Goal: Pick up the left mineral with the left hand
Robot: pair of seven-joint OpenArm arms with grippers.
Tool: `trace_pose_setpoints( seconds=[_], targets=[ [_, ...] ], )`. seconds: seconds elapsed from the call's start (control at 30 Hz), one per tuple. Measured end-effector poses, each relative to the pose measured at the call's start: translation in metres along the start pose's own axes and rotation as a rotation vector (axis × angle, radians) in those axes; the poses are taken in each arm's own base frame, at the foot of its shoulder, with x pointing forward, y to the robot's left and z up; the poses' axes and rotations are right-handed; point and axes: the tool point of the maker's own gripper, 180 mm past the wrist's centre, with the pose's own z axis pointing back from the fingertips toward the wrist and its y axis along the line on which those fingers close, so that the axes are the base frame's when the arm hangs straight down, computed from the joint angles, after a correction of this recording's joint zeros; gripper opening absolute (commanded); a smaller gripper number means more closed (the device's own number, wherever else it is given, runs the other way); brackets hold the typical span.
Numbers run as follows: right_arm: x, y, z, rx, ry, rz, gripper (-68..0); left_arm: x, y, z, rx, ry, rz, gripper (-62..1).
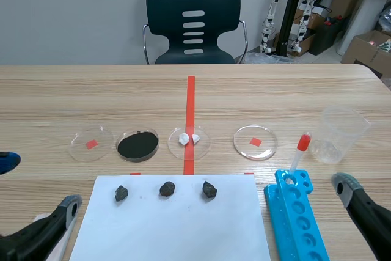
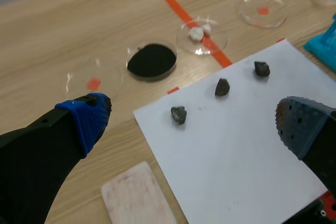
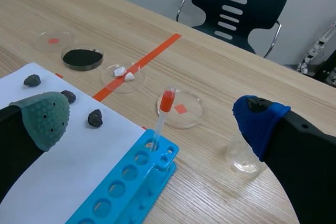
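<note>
On the wooden table [image 1: 61,90], a white sheet of paper [image 1: 177,230] lies close to the robot. 3 small dark minerals sit on it in a row, near its far edge. The left mineral [image 1: 121,193] lies near the sheet's far left corner, apart from the middle mineral [image 1: 167,189] and the right mineral [image 1: 209,189].

The left gripper [image 2: 194,124] is well above the table by the left side of the sheet. Its 2 fingers are spread wide and hold nothing. The left mineral lies just ahead of the gap between them and nothing touches it. A pale flat block [image 2: 139,195] lies on the table beside the sheet, under this gripper.

The right gripper [image 3: 152,119] is wide too and holds nothing. It sits near a blue tube rack [image 1: 299,224], where a dropper with a red top [image 1: 298,157] stands in a hole. A clear plastic cup [image 1: 339,134] stands past the rack.

Behind the sheet are 4 round glass dishes in a line. 1 holds black powder [image 1: 138,145] and 1 holds white lumps [image 1: 189,140]. A dark chair [image 1: 193,22] stands at the far side.
</note>
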Motion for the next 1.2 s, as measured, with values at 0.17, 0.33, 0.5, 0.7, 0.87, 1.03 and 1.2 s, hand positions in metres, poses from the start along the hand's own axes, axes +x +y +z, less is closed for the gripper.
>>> trace_pose_setpoints(
  seconds=[0.17,0.33,0.5,0.7,0.87,1.03,1.2],
  targets=[
    [0.0,0.0,0.0,0.0,0.001,0.0,0.4,-0.018,0.013,-0.013,0.023,0.155,0.038,1.4],
    [0.0,0.0,0.0,0.0,0.001,0.0,0.4,-0.022,0.03,-0.024,0.081,0.231,0.138,1.4],
    [-0.001,0.0,0.0,0.0,0.003,0.0,0.4,-0.033,0.039,-0.033,0.147,0.346,0.261,1.4],
    [-0.001,0.0,0.0,0.0,0.003,0.0,0.4,-0.043,0.038,-0.044,0.215,0.462,0.375,1.4],
    [-0.001,0.0,0.0,0.0,0.003,0.0,0.4,-0.047,0.034,-0.053,0.282,0.529,0.451,1.4],
    [-0.001,0.0,0.0,0.0,0.003,0.0,0.4,-0.043,0.032,-0.064,0.319,0.562,0.408,1.4],
    [-0.001,0.0,0.0,0.0,0.003,0.0,0.4,-0.035,0.03,-0.074,0.377,0.557,0.417,1.4]
  ],
)
